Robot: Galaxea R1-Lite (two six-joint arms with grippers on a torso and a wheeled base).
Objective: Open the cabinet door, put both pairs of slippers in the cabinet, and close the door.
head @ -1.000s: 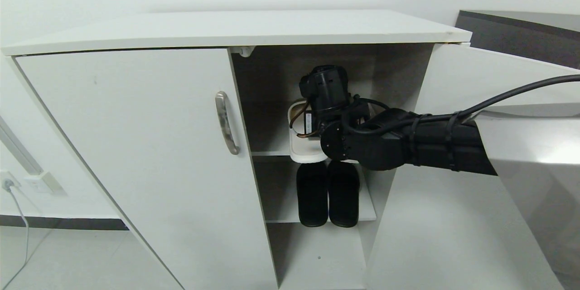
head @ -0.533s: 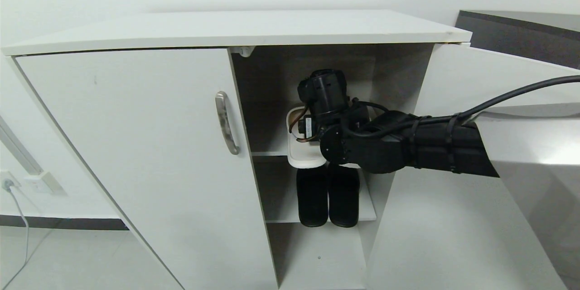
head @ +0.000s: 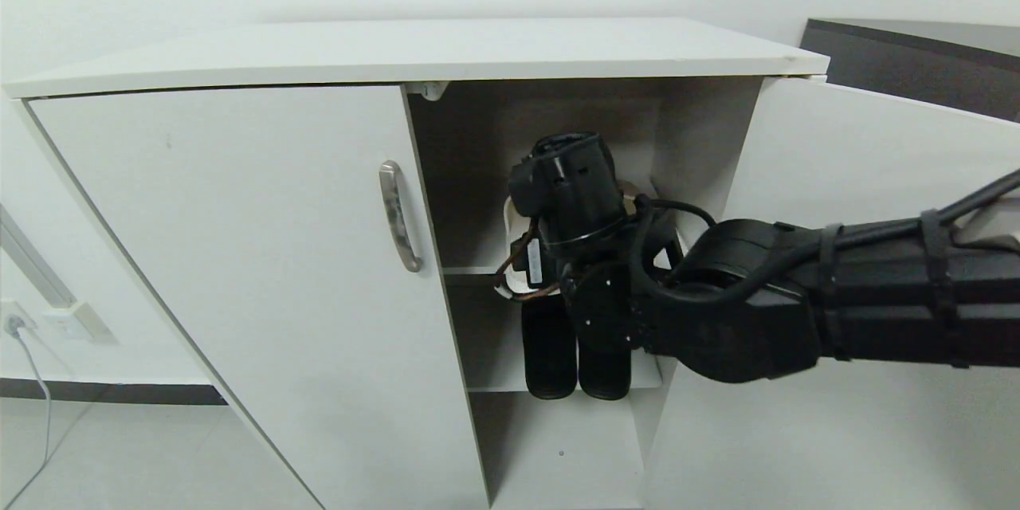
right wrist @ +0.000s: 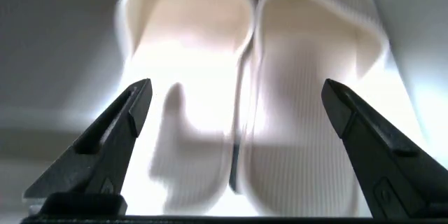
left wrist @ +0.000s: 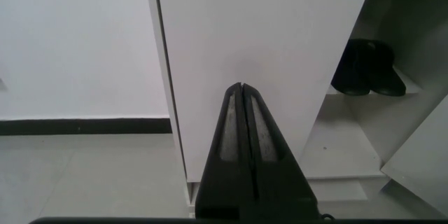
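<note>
The white cabinet (head: 414, 48) stands against the wall with its right door (head: 837, 143) swung open and its left door (head: 239, 255) closed. The right arm (head: 797, 319) reaches in through the open side at the level of the upper shelf (head: 470, 269).

1 pair of black slippers (head: 550, 358) lies side by side on the shelf below (head: 486, 370), heels at its front edge. 1 pair of white slippers (right wrist: 308, 140) lies side by side on the upper shelf, mostly hidden behind the wrist in the head view.

The right gripper (right wrist: 236, 91) is spread wide, its 2 fingers apart from the white pair and clear of both slippers. The left gripper (left wrist: 241, 112) hangs outside, in front of the closed door, with its fingers pressed together on nothing. A metal handle (head: 398, 215) sits near the closed door's inner edge.
</note>
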